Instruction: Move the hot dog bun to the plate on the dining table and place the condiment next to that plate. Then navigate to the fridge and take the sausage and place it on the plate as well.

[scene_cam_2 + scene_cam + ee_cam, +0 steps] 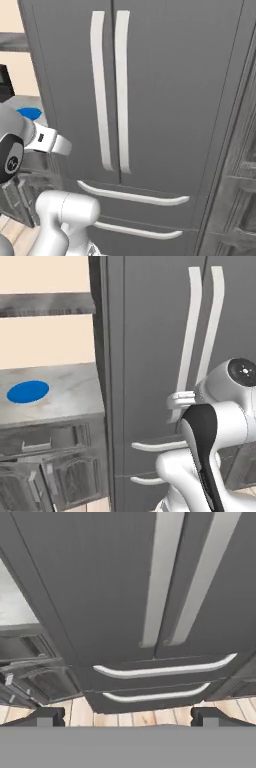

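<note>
Fridge (pixel 165 100) dead ahead, all doors closed: two upper doors, two lower drawers. Handle count: two long vertical silver handles (pixel 110 90) side by side at the centre seam, two curved horizontal handles (pixel 165 668) below, one per drawer. No legible writing or brand on it. End effector (pixel 128 716) fingers spread wide, nothing between them, hanging off the fridge front and aimed at the bottom of the upper doors. One blue disc (pixel 28 391) on the grey bench (pixel 70 396) to the fridge's left, near its left edge. Bench butts against the fridge side. Wood floor (pixel 145 716) strip visible under the drawers.
</note>
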You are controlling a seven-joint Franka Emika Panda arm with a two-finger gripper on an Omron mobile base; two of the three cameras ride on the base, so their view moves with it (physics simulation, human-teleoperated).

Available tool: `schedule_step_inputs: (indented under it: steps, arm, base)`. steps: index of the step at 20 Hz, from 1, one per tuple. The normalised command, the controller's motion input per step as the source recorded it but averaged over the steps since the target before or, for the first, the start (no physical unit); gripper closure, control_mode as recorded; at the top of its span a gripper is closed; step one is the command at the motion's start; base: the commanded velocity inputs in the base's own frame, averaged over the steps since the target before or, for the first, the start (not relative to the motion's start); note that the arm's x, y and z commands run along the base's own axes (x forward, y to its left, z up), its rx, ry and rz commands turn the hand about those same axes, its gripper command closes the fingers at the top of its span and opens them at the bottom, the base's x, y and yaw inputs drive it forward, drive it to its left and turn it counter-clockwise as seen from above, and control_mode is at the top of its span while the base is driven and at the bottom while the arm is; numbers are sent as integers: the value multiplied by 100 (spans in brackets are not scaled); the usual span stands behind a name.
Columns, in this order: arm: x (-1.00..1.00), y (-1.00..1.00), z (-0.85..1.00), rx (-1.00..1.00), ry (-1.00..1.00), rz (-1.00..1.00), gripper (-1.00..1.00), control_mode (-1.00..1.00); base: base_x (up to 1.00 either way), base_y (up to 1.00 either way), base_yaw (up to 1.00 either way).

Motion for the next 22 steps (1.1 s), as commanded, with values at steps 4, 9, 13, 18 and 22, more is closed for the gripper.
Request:
schedule_step_inputs:
  steps: [4,9,13,18,22]
  arm:
    - [0,0,0,0,0,0,-100,100]
    - [0,0,0,0,0,0,-100,100]
    - [0,0,0,0,0,0,-100,100]
    - [0,0,0,0,0,0,-100,100]
    - [0,0,0,0,0,0,-100,100]
  base:
    - [-33,-67,47]
    - [-34,-57,19]
    - [-78,-10,-8]
    - [-44,28,-34]
    - [0,0,-20]
